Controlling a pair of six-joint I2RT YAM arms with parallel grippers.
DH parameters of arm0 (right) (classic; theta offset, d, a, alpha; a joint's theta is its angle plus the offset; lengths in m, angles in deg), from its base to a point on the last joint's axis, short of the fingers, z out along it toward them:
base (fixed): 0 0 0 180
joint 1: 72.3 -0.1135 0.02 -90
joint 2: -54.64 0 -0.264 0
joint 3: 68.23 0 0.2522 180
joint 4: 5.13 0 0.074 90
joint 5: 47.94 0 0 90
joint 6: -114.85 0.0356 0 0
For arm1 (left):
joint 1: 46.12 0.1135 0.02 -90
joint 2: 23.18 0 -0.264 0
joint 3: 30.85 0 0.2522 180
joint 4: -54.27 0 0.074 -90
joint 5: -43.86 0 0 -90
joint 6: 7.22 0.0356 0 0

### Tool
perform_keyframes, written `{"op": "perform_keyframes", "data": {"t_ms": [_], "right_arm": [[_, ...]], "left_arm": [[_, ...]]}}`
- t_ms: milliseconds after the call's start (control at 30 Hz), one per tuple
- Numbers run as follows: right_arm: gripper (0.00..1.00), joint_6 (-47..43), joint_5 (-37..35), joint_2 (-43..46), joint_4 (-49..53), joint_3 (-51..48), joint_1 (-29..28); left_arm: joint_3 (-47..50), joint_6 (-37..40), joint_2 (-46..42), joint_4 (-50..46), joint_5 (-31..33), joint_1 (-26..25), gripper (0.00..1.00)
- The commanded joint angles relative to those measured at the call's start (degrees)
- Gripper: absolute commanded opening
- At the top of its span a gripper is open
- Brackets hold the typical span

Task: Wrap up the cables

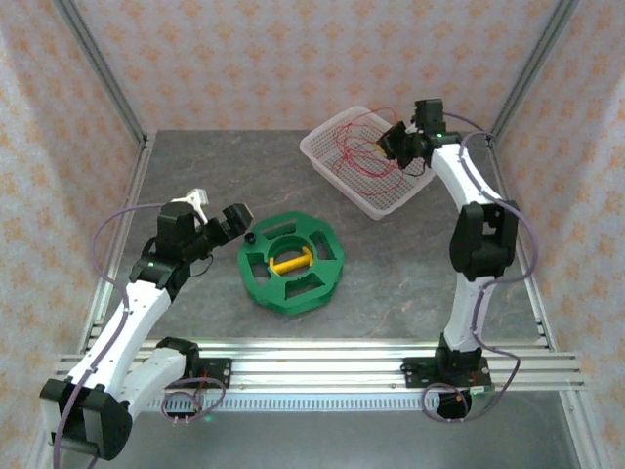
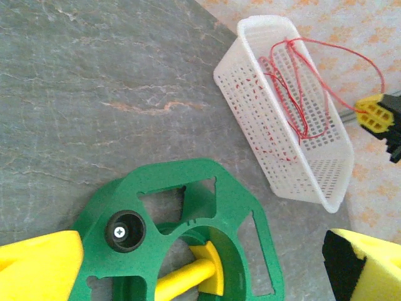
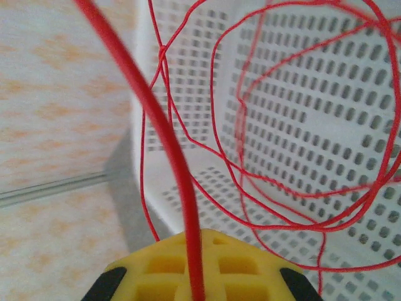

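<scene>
Pose | right arm (image 1: 474, 239) reaching over basket (image 1: 332, 176), jaws pinching cables (image 3: 182, 188) | left arm (image 1: 137, 303) raised, jaws spread

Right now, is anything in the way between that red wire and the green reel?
Only the wall of the white basket: the red wire lies inside it, one strand pinched by the right gripper. Nothing visible stands between basket and green reel.
</scene>
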Motion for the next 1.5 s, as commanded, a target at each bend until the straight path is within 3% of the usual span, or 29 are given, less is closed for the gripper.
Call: {"op": "perform_keyframes", "data": {"t_ms": [0, 300, 433, 567, 667, 800, 1067, 1233, 1467], "right_arm": [[0.00, 4.6, 1.8, 4.7, -9.2, -4.8, 0.6], [0.00, 6.6, 2.9, 16.8, -26.4, -22.0, 1.1], [0.00, 9.0, 7.9, 21.2, -38.8, -30.9, 1.6], [0.00, 5.5, 9.5, 28.8, -44.1, -37.4, 1.6], [0.00, 1.1, 10.1, 35.0, -45.5, -42.0, 1.6], [0.00, -7.8, 9.0, 43.1, -39.8, -47.1, 1.6], [0.00, -18.9, 7.6, 51.1, -27.0, -51.0, 1.8], [0.00, -13.9, 4.8, 52.8, -22.8, -49.9, 3.5], [0.00, -0.3, 6.9, 53.0, -20.7, -45.7, 5.6]], "left_arm": [[-1.9, -2.0, 0.0, 1.7, -2.1, 0.1, 0.99], [-4.0, -4.1, 3.4, 4.8, -2.8, -2.3, 0.99], [-6.1, -4.9, 5.6, 6.8, -2.5, -4.5, 0.99], [-10.3, -6.2, 10.1, 8.9, -3.5, -6.8, 0.99], [-14.9, -7.0, 14.5, 10.3, -4.7, -9.0, 0.93], [-20.6, -9.0, 20.1, 13.4, -6.4, -11.8, 0.81], [-33.0, -11.0, 32.0, 17.1, -8.5, -17.7, 0.76], [-32.9, -15.4, 38.2, 21.6, -7.5, -16.8, 0.62], [-27.8, -23.3, 44.2, 34.9, -7.4, -17.3, 0.54]]}}
